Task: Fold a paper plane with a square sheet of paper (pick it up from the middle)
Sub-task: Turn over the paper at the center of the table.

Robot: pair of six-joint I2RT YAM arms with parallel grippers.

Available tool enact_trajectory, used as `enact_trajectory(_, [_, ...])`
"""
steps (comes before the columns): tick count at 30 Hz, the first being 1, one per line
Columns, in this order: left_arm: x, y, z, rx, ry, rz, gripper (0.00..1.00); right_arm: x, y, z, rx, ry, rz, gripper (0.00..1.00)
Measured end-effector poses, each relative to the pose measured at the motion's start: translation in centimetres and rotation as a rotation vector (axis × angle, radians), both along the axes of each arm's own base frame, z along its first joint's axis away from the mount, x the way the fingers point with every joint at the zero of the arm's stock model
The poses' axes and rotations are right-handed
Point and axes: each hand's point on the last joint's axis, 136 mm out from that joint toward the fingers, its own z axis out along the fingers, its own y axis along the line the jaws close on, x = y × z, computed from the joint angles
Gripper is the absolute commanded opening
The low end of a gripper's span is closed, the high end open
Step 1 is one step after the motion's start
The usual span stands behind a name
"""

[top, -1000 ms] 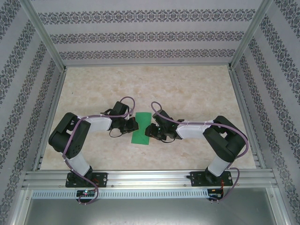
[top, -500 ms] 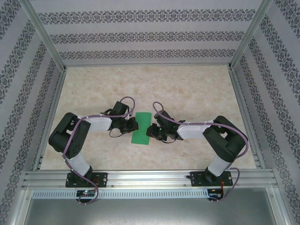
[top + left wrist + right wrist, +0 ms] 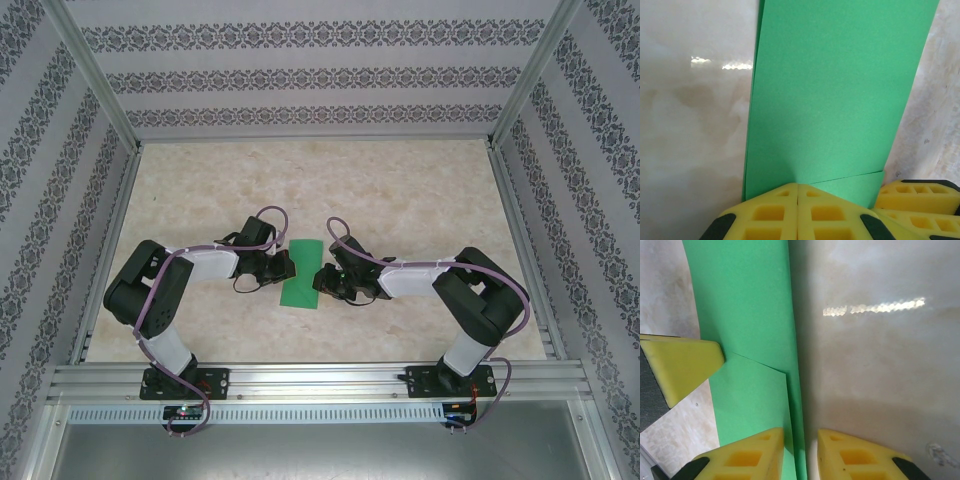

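Note:
The square sheet of paper (image 3: 302, 272) is bright green and lies folded lengthwise into a narrow strip on the table between both arms. A smaller flap (image 3: 752, 400) with a slanted edge lies on top of it at its near end. My left gripper (image 3: 798, 186) is shut, its yellow fingertips (image 3: 283, 266) resting on the sheet's (image 3: 835, 90) left edge. My right gripper (image 3: 801, 432) stands at the right edge (image 3: 322, 277), with a narrow gap between its fingers. The paper's (image 3: 745, 305) long right edge runs into that gap. A paper plane is out of view.
The marble-patterned table (image 3: 400, 200) stretches wide behind and beside the arms. Patterned walls and a metal frame (image 3: 100, 95) enclose it. The right gripper's fingers (image 3: 920, 195) show at the lower right of the left wrist view, and a left finger (image 3: 682, 365) shows in the right wrist view.
The right gripper's fingers have drawn closer together at the paper's right edge. The left arm and the paper have stayed in place.

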Motion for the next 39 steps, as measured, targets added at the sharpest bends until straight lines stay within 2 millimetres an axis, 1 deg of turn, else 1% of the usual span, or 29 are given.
enact_trajectory(6, [0.0, 0.0, 0.0, 0.000, 0.000, 0.000, 0.07, 0.0, 0.0, 0.0, -0.003, 0.002, 0.000, 0.25])
enact_trajectory(11, [0.0, 0.0, 0.0, 0.000, 0.000, 0.000, 0.07, 0.0, -0.1, 0.0, -0.007, 0.002, -0.002, 0.21])
enact_trajectory(17, [0.0, 0.0, 0.0, 0.001, 0.001, 0.000, 0.07, 0.0, -0.2, -0.1, -0.013, 0.001, -0.005, 0.21])
enact_trajectory(20, [0.0, 0.0, 0.0, 0.001, 0.001, 0.000, 0.07, 0.0, -0.2, 0.0, -0.012, -0.001, -0.006, 0.18])
enact_trajectory(25, [0.0, 0.1, 0.0, 0.003, 0.001, 0.002, 0.07, 0.3, 0.5, 0.5, 0.013, -0.030, 0.001, 0.20])
enact_trajectory(28, [0.0, 0.1, 0.0, 0.003, -0.001, 0.002, 0.07, 0.5, 0.6, 0.7, 0.022, -0.039, -0.001, 0.25])
enact_trajectory(35, [0.0, 0.1, 0.1, 0.003, 0.000, 0.002, 0.07, 0.8, 0.9, 0.9, 0.036, -0.052, -0.001, 0.28])
enact_trajectory(39, [-0.1, 0.1, 0.1, 0.004, 0.001, 0.002, 0.07, 1.2, 1.4, 1.5, 0.064, -0.076, 0.001, 0.29])
